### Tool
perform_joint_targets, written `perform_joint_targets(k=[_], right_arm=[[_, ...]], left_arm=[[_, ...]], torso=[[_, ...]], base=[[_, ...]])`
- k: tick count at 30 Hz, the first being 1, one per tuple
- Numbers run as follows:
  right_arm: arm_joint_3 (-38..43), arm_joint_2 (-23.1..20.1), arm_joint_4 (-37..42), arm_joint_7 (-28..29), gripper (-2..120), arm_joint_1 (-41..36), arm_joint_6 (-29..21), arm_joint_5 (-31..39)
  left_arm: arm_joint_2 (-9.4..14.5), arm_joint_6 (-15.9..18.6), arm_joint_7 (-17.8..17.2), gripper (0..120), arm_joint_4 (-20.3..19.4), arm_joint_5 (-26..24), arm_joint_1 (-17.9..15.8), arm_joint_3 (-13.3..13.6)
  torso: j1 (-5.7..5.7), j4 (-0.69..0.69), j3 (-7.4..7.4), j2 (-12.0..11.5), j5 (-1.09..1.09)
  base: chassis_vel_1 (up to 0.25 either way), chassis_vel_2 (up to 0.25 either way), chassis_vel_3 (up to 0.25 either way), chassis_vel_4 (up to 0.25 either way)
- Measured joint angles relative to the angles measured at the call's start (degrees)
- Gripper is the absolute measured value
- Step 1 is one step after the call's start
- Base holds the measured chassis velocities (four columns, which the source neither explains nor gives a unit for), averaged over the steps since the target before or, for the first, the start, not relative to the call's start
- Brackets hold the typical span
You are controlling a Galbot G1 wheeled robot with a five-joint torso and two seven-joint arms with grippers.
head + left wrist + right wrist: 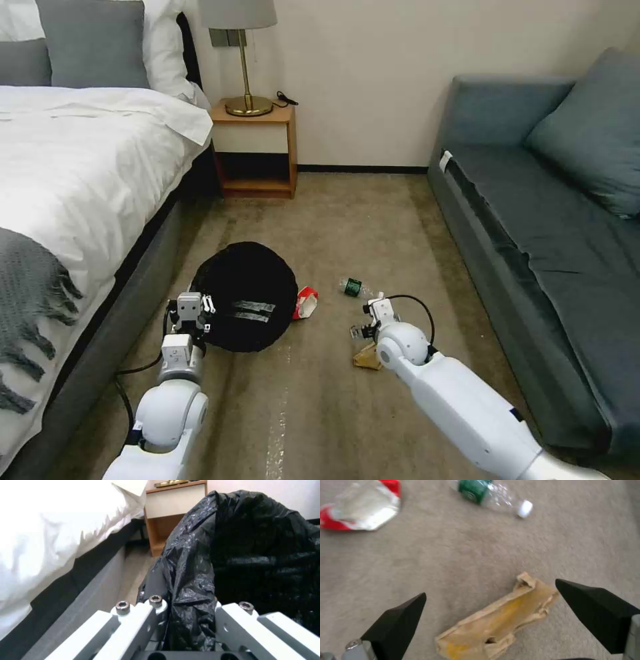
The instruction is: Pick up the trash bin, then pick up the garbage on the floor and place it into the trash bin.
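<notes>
1. Tan-gold wrapper (498, 622) flat on the floor (373, 220), directly below the right gripper (490, 597); probably very light, thin and crinkly, likely to slide or fold when pinched. Best taken across its narrow middle, where the paper bunches up.
2. Right fingers (398, 620) spread wide, one black tip to each side of the wrapper, grasping nothing; one tip just beside the wrapper's far end, contact not clear.
3. Clear bottle with green label (353, 288) lying on its side farther ahead; light, smooth and round, apt to roll, so a grip across the body would suit.
4. Red-and-white wrapper (305, 302) beside the trash bin (248, 293), near or touching the black liner; soft and crumpled.
5. Bin between the bed (73, 167) and the litter, mouth tilted toward the head camera; appears light, with a slippery, yielding liner over a stiffer rim.
6. Left gripper (188, 610) at the bin's near edge, fingers (146, 615) either side of the bag-covered rim, apparently clenched on it.
</notes>
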Motion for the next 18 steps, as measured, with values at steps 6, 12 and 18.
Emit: perform_joint_targets(k=[6,12,18], right_arm=[[1.53,1.83,-4.29,2.41,100,0.29,0.14,0.23],[2.67,3.43,-9.47,4.14,100,0.03,0.92,-2.27],[3.42,4.36,-13.30,3.88,100,-0.29,2.40,-2.89]], left_arm=[[0.43,-0.01,0.09,4,-0.04,0.00,0.12,0.06],[0.61,-0.01,0.20,4,0.04,-0.01,-0.35,0.58],[0.62,-0.02,0.30,4,0.26,-0.02,-0.53,1.05]], torso=[[0.00,0.00,0.00,0.00,0.00],[0.00,-0.01,0.00,0.00,0.00],[0.00,-0.01,0.00,0.00,0.00]], base=[[0.000,0.000,0.000,0.000],[0.000,0.000,0.000,0.000],[0.000,0.000,0.000,0.000]])
